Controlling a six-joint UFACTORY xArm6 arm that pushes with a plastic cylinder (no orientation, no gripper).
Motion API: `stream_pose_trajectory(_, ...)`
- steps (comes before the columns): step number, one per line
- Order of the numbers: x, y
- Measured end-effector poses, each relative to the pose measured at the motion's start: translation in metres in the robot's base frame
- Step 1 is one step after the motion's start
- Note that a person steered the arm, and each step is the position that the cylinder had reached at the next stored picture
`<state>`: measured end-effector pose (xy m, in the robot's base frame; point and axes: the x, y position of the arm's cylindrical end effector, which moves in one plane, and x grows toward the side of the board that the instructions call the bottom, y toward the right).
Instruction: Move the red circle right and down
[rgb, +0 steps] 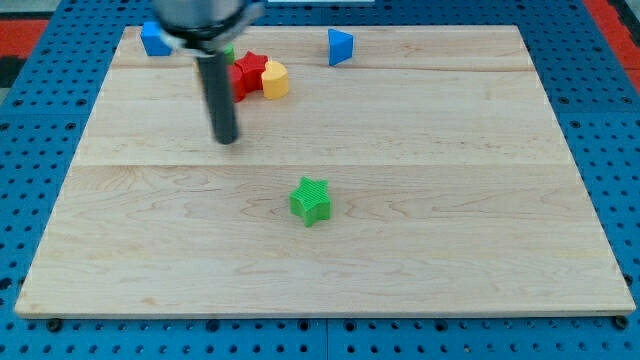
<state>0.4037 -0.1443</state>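
My tip (227, 140) is resting on the board, carrying no jaws and holding nothing, just below the red circle (240, 80), which is sitting partly hidden near the top edge, left of centre, touching the red star. Judged undone: pushing rightward and downward is remaining.

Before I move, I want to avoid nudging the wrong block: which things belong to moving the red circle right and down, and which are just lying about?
Belongs to the job:
- red circle, partly hidden behind the rod
- my tip, below the red cluster

Just lying about:
- red star
- yellow block
- green star
- blue triangle
- blue block
- small green block, mostly hidden
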Motion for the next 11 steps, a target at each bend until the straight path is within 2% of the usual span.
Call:
stream_pose_trajectory(2, -0.033, -0.042)
stream_pose_trajectory(3, -0.083, -0.042)
stream_pose_trajectory(4, -0.105, -0.026)
stream_pose_trajectory(5, -0.109, 0.053)
stream_pose_trajectory(6, -0.094, 0.074)
stream_pose_trajectory(8, -0.071, 0.027)
stream_pose_trajectory(9, -0.06, 0.048)
stream_pose_trajectory(11, -0.01, 0.015)
